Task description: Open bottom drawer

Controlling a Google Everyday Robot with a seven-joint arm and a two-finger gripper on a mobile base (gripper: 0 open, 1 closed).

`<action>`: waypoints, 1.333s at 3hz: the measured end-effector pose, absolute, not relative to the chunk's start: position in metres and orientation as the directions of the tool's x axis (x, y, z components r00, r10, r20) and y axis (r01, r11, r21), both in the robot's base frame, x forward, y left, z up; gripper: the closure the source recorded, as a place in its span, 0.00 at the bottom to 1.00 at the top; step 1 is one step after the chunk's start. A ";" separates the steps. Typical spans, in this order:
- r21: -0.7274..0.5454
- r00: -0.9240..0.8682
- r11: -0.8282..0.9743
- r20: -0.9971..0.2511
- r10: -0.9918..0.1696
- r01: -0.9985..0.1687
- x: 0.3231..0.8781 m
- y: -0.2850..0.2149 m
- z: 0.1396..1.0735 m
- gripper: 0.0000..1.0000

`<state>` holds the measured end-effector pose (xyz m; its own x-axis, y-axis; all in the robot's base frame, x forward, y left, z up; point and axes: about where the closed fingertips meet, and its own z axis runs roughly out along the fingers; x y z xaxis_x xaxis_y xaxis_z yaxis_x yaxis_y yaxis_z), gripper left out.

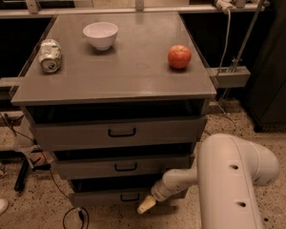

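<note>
The grey cabinet has three drawer fronts stacked one under another. The bottom drawer (105,197) is the narrowest and lowest front, with a small black bar handle (129,197) at its centre. My gripper (146,205) hangs at the end of the white arm (229,180), just right of and slightly below that handle, close to the drawer front. Its pale tip points down and left. The top drawer (119,132) and middle drawer (124,166) sit above.
On the cabinet top stand a white bowl (100,35), a crushed can (50,56) and a red apple (179,57). Cables (74,216) lie on the speckled floor at the left. A dark cabinet (276,70) stands at the right.
</note>
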<state>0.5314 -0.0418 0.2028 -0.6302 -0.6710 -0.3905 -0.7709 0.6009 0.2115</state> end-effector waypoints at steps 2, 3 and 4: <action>0.233 -0.645 0.605 -0.361 -0.673 -0.761 0.517 -0.047 0.205 0.00; 0.214 -0.625 0.589 -0.345 -0.701 -0.779 0.524 -0.041 0.204 0.00; 0.220 -0.631 0.591 -0.298 -0.717 -0.776 0.514 -0.044 0.193 0.00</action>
